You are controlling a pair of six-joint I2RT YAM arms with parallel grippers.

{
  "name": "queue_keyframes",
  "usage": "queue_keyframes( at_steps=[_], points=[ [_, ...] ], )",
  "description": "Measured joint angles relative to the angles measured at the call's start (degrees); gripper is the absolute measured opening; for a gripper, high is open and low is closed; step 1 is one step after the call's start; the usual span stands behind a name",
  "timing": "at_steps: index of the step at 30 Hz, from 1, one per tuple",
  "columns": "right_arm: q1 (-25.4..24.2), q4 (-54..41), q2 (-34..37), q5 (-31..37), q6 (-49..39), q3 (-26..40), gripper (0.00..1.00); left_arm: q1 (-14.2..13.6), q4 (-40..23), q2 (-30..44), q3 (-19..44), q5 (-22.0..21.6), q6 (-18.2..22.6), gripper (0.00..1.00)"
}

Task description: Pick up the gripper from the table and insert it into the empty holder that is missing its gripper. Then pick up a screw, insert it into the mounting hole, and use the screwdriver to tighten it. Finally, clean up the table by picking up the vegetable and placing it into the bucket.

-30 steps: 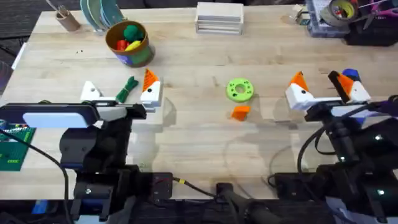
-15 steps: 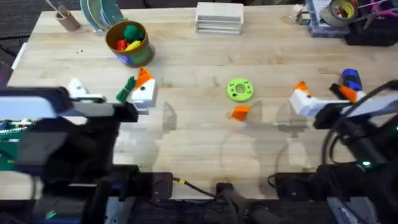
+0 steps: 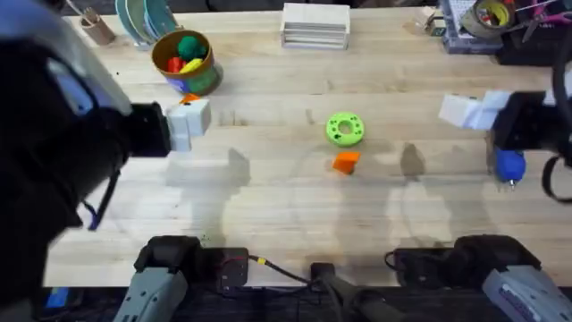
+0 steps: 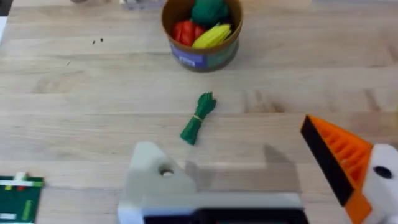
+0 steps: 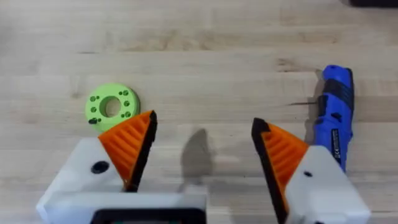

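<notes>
A small orange piece lies on the table just in front of a bright-green disc (image 3: 345,128). My left gripper (image 4: 230,149) hangs open and empty above the dark-green vegetable (image 4: 199,117). One of its fingers is the bare white holder (image 4: 152,180), and the other carries an orange pad. The bucket (image 4: 202,31), with toy food inside, stands beyond the vegetable. My right gripper (image 5: 202,134) is open and empty, with the blue screwdriver (image 5: 333,121) lying beside it and the disc (image 5: 112,107) on its other side. I cannot tell whether the disc holds a screw.
The left arm (image 3: 54,152) looms large and dark over the table's left side. A white box (image 3: 315,25) sits at the back middle. A brown cup (image 3: 94,27) and plates are at the back left, and tape and clutter (image 3: 487,13) at the back right.
Both arms have risen and swung away from the front. The left arm now looms large under the camera. The right gripper has shifted right and back, uncovering the screwdriver.
</notes>
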Motion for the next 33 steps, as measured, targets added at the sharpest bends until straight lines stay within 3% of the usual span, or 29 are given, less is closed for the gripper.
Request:
queue_keyframes(
  at_steps=[5, 14, 23, 25, 27, 32, 33],
  points=[
    [0.0, -0.7, 6.9, -1.9, 0.0, 2.9, 0.992, 0.0, 0.3, 8.9, 2.7, -1.8, 3.1, 0.993],
    [0.0, -1.9, 13.3, -3.8, 0.0, 2.9, 0.991, 0.3, 1.0, 22.4, 2.7, -3.3, 4.5, 0.992],
    [0.0, -2.2, 16.4, -3.9, 0.0, 2.9, 0.991, 5.5, 4.3, 39.5, 2.7, -3.4, 4.8, 0.987],
    [0.0, -2.3, 16.6, -3.9, 0.0, 2.9, 0.991, 5.6, 5.6, 41.9, 2.7, -3.3, 4.8, 0.915],
    [0.0, -2.3, 16.6, -3.9, 0.0, 2.9, 0.992, 5.6, 6.6, 42.8, 2.7, -3.1, 5.0, 0.782],
    [0.0, -2.5, 16.6, -3.9, 0.0, 2.9, 0.991, 5.6, 7.3, 42.8, 2.7, -3.1, 5.2, 0.049],
    [0.0, -2.5, 16.6, -3.9, 0.0, 2.9, 0.991, 5.6, 7.3, 42.8, 2.7, -3.0, 5.2, 0.015]
  ],
)
